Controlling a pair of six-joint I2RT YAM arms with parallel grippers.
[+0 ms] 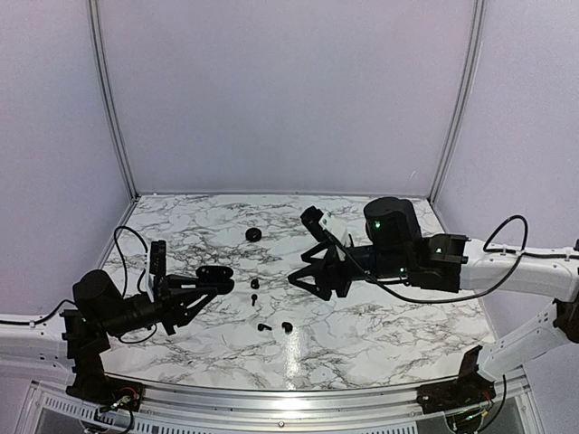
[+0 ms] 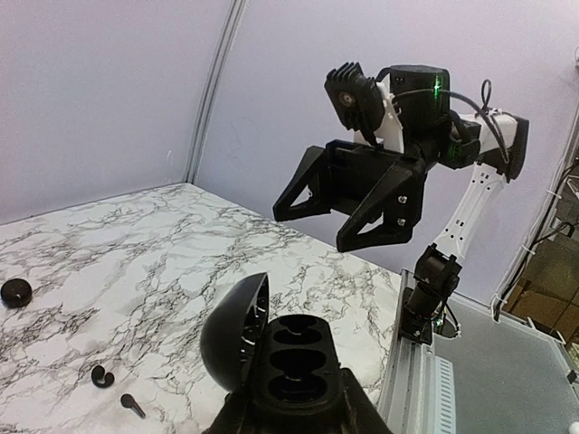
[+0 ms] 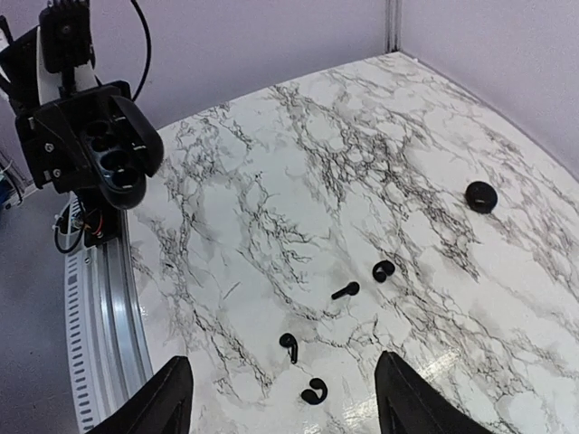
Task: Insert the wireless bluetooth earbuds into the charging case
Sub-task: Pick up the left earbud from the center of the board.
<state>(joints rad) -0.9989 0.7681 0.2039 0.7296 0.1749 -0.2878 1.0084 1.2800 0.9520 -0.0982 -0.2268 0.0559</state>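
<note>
Four tiny black earbuds (image 3: 345,290) lie loose on the marble table (image 1: 380,316), scattered mid-surface and somewhat toward its near edge, none of them inside the charging case (image 2: 294,357). That case, lid swung open and its cavities dark and apparently unfilled, is held above the left part of the table by the left gripper (image 1: 197,286), whose jaws are clamped around its body. Facing it, the right gripper (image 2: 309,231) hangs over the middle of the surface, jaws spread wide with nothing between them, the earbuds lying just below. A black round disc (image 1: 253,235) sits apart toward the far edge. By the look of things, the case is presented and ready, but every pickup and insertion is yet to be made.
</note>
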